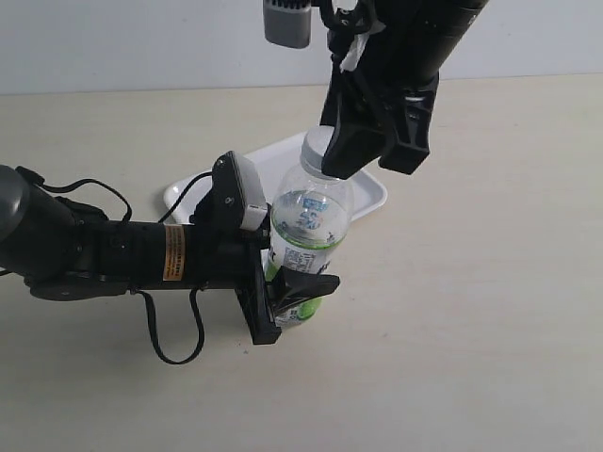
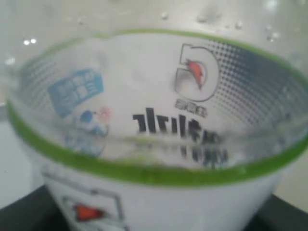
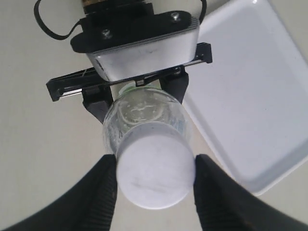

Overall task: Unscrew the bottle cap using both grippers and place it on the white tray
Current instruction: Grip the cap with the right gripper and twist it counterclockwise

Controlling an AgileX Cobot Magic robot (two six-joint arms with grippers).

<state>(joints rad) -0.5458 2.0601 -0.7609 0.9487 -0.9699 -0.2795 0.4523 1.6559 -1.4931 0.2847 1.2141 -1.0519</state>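
Observation:
The bottle (image 1: 306, 221) is held upright above the table, clear with a green-and-white label low down. My left gripper (image 1: 294, 294) is shut on its labelled lower part; in the left wrist view the bottle (image 2: 154, 120) fills the frame, with only dark finger edges at the bottom corners. My right gripper (image 1: 350, 155) comes down from above onto the bottle's top. In the right wrist view the white bottle cap (image 3: 155, 171) sits on the neck, and my right gripper (image 3: 155, 180) is shut on it, one black finger touching each side. The white tray (image 1: 369, 193) lies just behind the bottle.
The tray (image 3: 255, 91) holds nothing that shows and lies close beside the bottle. The left arm's grey box (image 3: 144, 53) and black cable (image 1: 174, 330) sit near the bottle. Beige tabletop (image 1: 490, 311) stretches to the right.

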